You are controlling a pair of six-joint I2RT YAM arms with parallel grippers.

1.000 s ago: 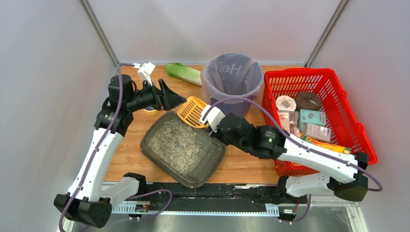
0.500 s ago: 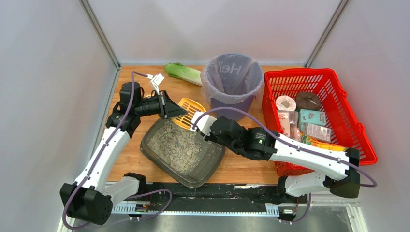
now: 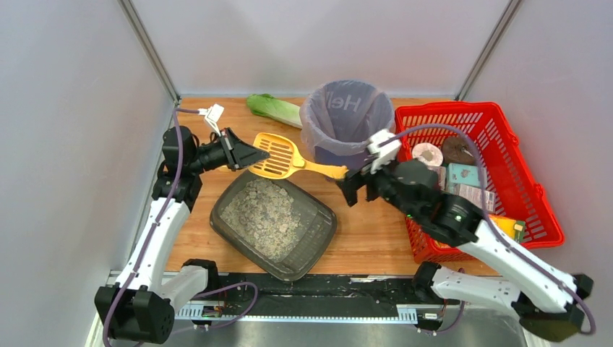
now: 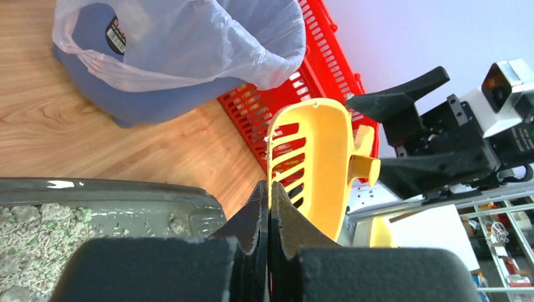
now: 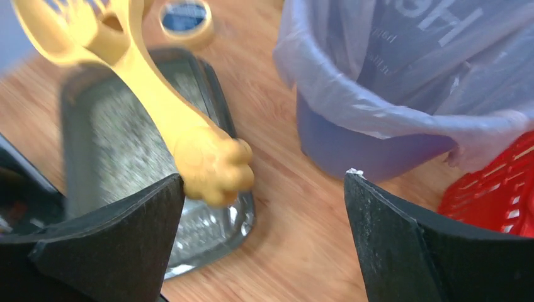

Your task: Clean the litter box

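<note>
The litter box (image 3: 316, 233), a dark grey tray of grey-beige litter, lies on the wooden table between the arms. Above its far edge a yellow slotted scoop (image 3: 278, 155) is held level. My left gripper (image 3: 256, 153) is shut on the scoop's front rim (image 4: 296, 157), its tips (image 4: 269, 189) pinching the thin edge. My right gripper (image 3: 348, 186) stands open just past the paw-shaped handle end (image 5: 213, 165). The handle floats near its left finger (image 5: 113, 239), not gripped. The tray's corner (image 5: 242, 214) shows below.
A purple bag-lined bin (image 3: 347, 116) stands behind the scoop handle. A red mesh basket (image 3: 473, 116) full of packages fills the right side. A green lettuce (image 3: 273, 108) lies at the back edge. A tape roll (image 5: 186, 16) sits by the tray.
My right gripper has opened, let go of the scoop handle and drawn back to the right. My left gripper has shut on the scoop's rim and now carries it above the tray's far edge.
</note>
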